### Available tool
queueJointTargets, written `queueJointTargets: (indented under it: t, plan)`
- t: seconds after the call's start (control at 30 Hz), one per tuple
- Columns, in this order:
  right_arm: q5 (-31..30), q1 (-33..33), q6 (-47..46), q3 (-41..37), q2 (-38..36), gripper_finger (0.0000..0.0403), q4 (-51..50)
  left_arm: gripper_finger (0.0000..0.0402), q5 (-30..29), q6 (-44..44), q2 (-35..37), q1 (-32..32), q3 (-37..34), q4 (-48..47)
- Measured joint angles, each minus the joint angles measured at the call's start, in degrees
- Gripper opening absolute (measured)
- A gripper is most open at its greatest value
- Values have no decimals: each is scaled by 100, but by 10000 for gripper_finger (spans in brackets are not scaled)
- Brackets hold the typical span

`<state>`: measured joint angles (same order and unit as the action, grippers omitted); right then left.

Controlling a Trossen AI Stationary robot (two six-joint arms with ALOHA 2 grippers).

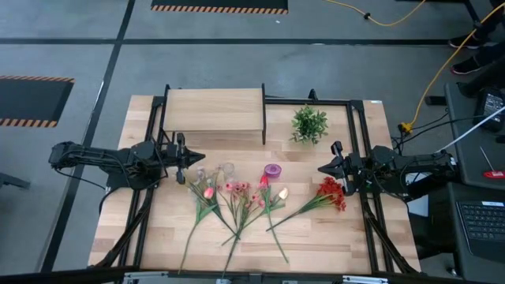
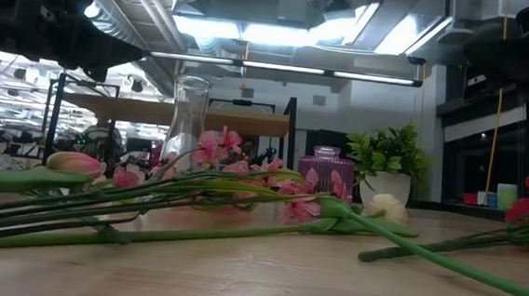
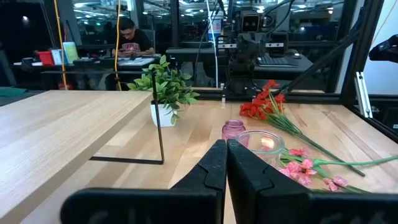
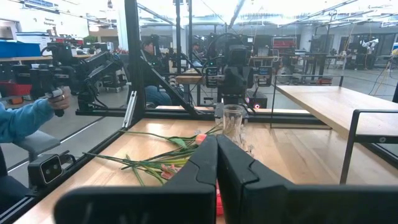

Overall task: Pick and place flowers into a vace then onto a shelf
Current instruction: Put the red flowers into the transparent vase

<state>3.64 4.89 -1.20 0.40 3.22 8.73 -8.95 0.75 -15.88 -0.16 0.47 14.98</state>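
Several long green-stemmed flowers lie flat on the table: a pink tulip stem [image 1: 207, 193], small pink blossoms [image 1: 237, 189], a cream tulip [image 1: 282, 193] and a red blossom cluster [image 1: 331, 193]. A clear glass vase [image 1: 227, 170] and a small purple vase [image 1: 272, 170] stand upright behind them. The shelf [image 1: 213, 112] stands at the table's far side. My left gripper [image 1: 199, 158] is shut and empty at the left, above the table. My right gripper [image 1: 323, 168] is shut and empty at the right, just beside the red blossoms.
A bushy green plant in a white pot [image 1: 309, 124] stands at the far right next to the shelf. A black metal frame [image 1: 359, 126] runs around the table. A person sits beyond the table in the left wrist view [image 3: 127, 40].
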Motion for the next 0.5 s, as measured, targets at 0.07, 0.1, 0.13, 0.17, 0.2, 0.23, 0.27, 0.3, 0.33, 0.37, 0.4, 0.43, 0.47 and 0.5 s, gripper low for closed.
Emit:
queueJointTargets:
  t: [0.07, 0.1, 0.13, 0.17, 0.2, 0.23, 0.27, 0.3, 0.33, 0.37, 0.4, 0.43, 0.47, 0.5]
  plan:
    - [0, 2, 0, 0, 0, 3, 0, 6, -8, 2, 2, 0, 2, 0]
    - [-2, 2, 8, 0, 2, 3, 0, 6, -9, 4, 0, 0, 1, 0]
    - [-2, 2, 9, -2, 0, 3, 0, 6, -9, 4, 1, 0, 2, 0]
    - [-1, 1, 9, -1, 1, 3, -1, 6, -9, 4, 1, 0, 1, 0]
    - [0, 0, -2, -1, 1, 3, -5, 6, -11, 4, 0, 0, 2, 0]
    - [-1, 2, -7, 0, 2, 3, -15, 6, -11, 2, 0, 0, 0, 0]
    - [0, 0, -8, 0, 0, 3, -34, 6, -11, 2, 0, 0, 2, 0]
    - [0, 0, -8, 0, 0, 3, -53, 6, -6, 2, 0, 0, 0, 0]
    - [0, 2, -6, -1, 0, 3, -82, 6, 12, 0, 0, 0, 1, 0]
    - [0, 2, -10, 0, 0, 3, -122, 6, 41, 0, 0, 0, 1, 0]
    - [0, 2, -30, 0, 2, 3, -163, 6, 93, 0, 0, 0, 0, -1]
    - [0, 1, -113, -2, 4, 3, -187, 6, 152, 1, 0, 0, 1, -5]
    - [0, 2, -204, -1, 2, 3, -212, 6, 211, 2, 0, 0, 0, -16]
    - [0, 2, -301, -1, 2, 3, -232, 6, 280, 0, 0, 0, 0, -34]
